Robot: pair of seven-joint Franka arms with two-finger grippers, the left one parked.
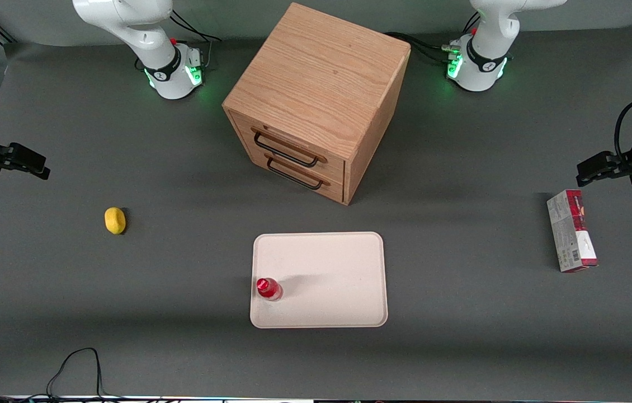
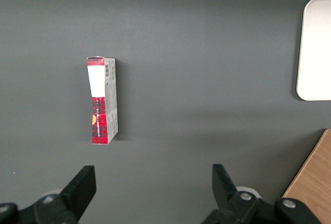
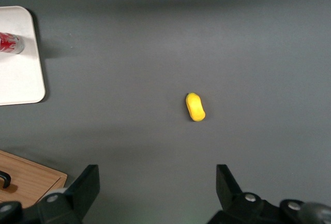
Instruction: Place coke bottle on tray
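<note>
A: Starting at the working arm's end — the black two-finger gripper [image 1: 19,161] hangs above the dark grey tabletop [image 1: 126,313], jaws apart and holding nothing, well clear of everything. Next comes the small yellow lemon-shaped object [image 1: 115,220].

B: And the slim red coke bottle [image 1: 267,288]?

A: Upright on the flat cream rectangular tray [image 1: 338,280], close to the rim nearest the working arm. Placement looks done.

B: Any risk?

A: It stands near the edge — a knock from a returning arm could topple it off. The wooden drawer cabinet [image 1: 316,101] and red-and-grey carton [image 1: 571,230] lie apart.
</note>
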